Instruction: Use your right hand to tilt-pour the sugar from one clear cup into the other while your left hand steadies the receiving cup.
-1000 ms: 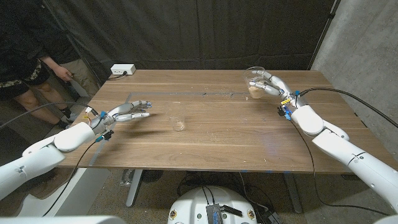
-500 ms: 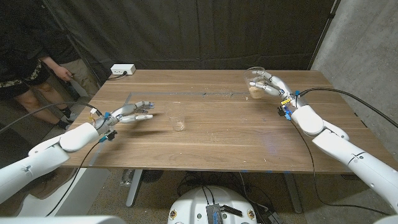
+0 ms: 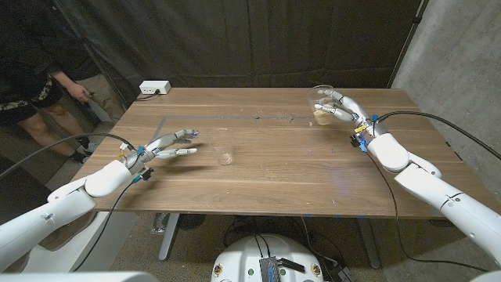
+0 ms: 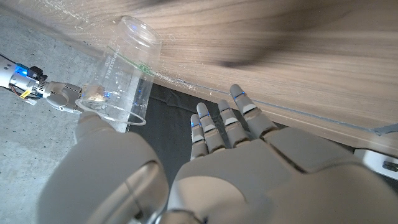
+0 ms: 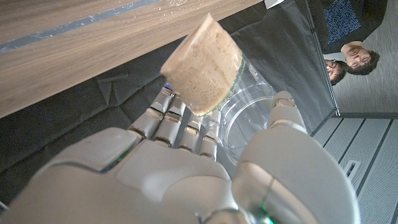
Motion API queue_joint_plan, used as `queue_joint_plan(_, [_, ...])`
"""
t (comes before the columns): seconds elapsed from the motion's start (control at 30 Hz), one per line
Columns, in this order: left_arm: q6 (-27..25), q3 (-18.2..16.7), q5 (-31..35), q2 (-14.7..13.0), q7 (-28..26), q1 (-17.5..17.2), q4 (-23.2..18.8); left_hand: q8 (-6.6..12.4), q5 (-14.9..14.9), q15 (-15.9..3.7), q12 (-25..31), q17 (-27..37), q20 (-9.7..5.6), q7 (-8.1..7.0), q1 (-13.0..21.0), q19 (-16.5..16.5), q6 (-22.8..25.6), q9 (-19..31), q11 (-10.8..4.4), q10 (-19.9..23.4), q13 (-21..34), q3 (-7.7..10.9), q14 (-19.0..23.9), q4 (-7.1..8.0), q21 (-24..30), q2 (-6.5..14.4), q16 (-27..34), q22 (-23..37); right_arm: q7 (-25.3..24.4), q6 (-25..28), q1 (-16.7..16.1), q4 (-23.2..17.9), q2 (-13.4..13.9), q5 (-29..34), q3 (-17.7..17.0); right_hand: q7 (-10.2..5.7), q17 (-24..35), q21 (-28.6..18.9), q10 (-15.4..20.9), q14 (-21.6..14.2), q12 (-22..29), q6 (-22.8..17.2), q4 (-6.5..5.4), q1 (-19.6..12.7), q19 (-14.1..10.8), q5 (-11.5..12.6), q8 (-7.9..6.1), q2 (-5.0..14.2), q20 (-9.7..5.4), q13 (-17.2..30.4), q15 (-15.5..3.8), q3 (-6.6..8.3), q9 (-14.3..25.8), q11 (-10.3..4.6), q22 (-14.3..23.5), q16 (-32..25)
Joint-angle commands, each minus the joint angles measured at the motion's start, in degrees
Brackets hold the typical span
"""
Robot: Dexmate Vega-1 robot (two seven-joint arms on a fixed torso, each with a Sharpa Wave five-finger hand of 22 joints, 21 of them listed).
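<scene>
On the wooden table [image 3: 274, 157], the right hand [image 3: 338, 106] grips the sugar cup [image 3: 322, 104] near the far right corner, nothing poured, while the left hand [image 3: 171, 143], fingers spread and empty, hovers just beside the empty cup [image 3: 224, 148] mid-table.

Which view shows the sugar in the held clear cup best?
Right wrist view: the tan sugar fills the clear plastic cup's base, close up in the right hand. Head view shows a small tan patch; left wrist view, nothing distinguishable.

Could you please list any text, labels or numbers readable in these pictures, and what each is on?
None can be read.
Empty cup: faint green marks on its wall, too blurred to read.
Tags on the right wrist: yellow and blue, too small to read.
White box: no legible print.
</scene>
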State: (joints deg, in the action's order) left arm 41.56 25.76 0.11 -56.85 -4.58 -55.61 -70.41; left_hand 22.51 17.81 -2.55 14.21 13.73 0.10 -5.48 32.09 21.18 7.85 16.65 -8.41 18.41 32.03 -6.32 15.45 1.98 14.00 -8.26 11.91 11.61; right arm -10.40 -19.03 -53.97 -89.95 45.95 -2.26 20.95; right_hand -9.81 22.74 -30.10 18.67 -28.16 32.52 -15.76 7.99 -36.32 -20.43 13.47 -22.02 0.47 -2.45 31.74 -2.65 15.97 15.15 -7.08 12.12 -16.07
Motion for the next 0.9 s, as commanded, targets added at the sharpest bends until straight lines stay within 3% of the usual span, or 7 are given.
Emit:
queue_joint_plan(0.03, [2.34,0.07,2.76,1.61,-4.46,-0.8,1.3,0.52,0.33,-5.57,0.49,0.22,-0.46,-0.47,-0.53,0.33,0.32,0.13,0.06,0.43,0.1,-0.62,0.69,-0.01,0.39,0.26,0.38,0.06,0.43,-0.19,-0.13,-0.15,0.41,-0.12,-0.16,0.09,0.2,-0.24,0.31,-0.78,0.51,-0.54,-0.13,0.03,-0.44,-0.2,-0.14,0.61,-6.95,0.31,-10.51,-0.03,0.04,-0.21,0.18,0.3])
queue_joint_plan(0.53, [1.6,-0.1,3.12,1.57,-5.69,-1.83,0.25,0.51,0.79,-5.69,0.88,0.39,-0.5,-0.61,-0.95,0.99,0.16,0.22,0.2,0.59,0.23,-1.13,0.87,0.46,0.59,0.99,0.33,0.04,0.85,-0.11,-0.63,-0.66,1.2,-0.55,-0.64,0.11,0.39,-0.29,0.38,-0.89,0.68,-0.59,-0.16,0.02,-0.45,-0.23,-0.02,0.69,-6.96,0.43,-10.52,-0.06,0.02,-0.06,0.17,0.42])
queue_joint_plan(0.9, [2.84,1.89,2.95,3.99,-3.3,1.47,3.65,0.48,1.09,-5.54,0.99,0.46,-0.4,-0.43,-0.96,0.96,-0.01,0.26,0.26,0.43,0.3,-1.37,0.85,0.62,0.54,1.35,0.24,0.03,0.75,0.31,-1.27,-1.53,1.67,-0.62,-1.0,0.13,0.5,-0.31,0.32,-0.92,0.73,-0.65,-0.14,-0.01,-0.42,-0.25,0.05,0.69,-6.94,0.51,-10.52,-0.08,0.0,-0.37,0.16,0.54])
